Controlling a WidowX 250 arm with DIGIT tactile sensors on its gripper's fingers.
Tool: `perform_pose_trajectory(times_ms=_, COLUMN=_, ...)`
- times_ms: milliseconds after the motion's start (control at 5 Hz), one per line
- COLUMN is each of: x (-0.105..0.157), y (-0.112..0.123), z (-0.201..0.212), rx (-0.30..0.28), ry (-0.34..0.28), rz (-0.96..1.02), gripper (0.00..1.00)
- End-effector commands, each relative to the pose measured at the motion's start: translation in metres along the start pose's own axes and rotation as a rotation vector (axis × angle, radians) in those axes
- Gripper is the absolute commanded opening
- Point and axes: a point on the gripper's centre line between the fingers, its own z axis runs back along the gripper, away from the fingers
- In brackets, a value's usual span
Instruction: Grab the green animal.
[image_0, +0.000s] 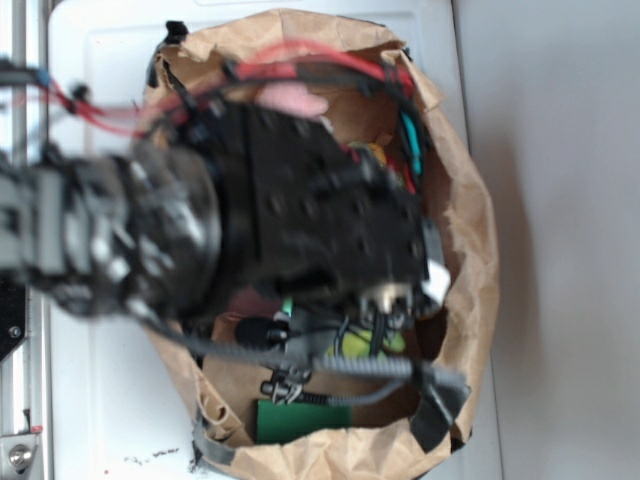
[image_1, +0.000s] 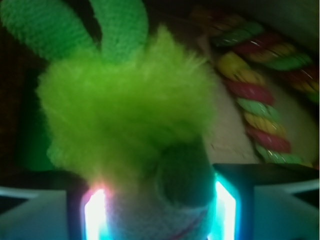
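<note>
1. A crumpled brown paper bag (image_0: 470, 230), lying open on a white surface (image_0: 100, 80), is seen in the exterior view, and most of its opening is covered by the blurred black robot arm (image_0: 250, 230) reaching into it.
2. The green animal, a small plush frog with a fuzzy yellow-green body and looped green limbs (image_1: 125, 105), is found inside the bag; in the exterior view only a yellow-green patch of it (image_0: 352, 343) is glimpsed under the arm.
3. In the wrist view the gripper (image_1: 157, 207) is seen with its two glowing fingers (image_1: 95, 212) set on either side of the frog's lower part, where a pale area with a red line is made out.
4. The fingers are held apart with the plush filling the gap between them; whether it is already pinched firmly cannot be told.
5. The step in hand is judged to be the closing of the grasp, the approach being finished.
6. For the next move, a firm squeeze on the soft body is called for, then a straight lift clear of the bag's wall.
7. A braided rope of red, yellow and green strands (image_1: 255, 100) lies just beside the frog, and a flat dark green rectangular block (image_0: 300, 418) lies near the bag's mouth; neither is to be caught.
</note>
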Motion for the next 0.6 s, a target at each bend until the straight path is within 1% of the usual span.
perform_pose_trajectory(times_ms=0, x=0.005, y=0.008, z=0.054, rx=0.09, ry=-0.142, rz=0.154, gripper=0.0)
perform_pose_trajectory(times_ms=200, x=0.002, y=0.007, z=0.069, rx=0.095, ry=-0.128, rz=0.219, gripper=0.0)
perform_pose_trajectory(times_ms=400, x=-0.005, y=0.007, z=0.084, rx=0.114, ry=-0.113, rz=0.303, gripper=0.0)
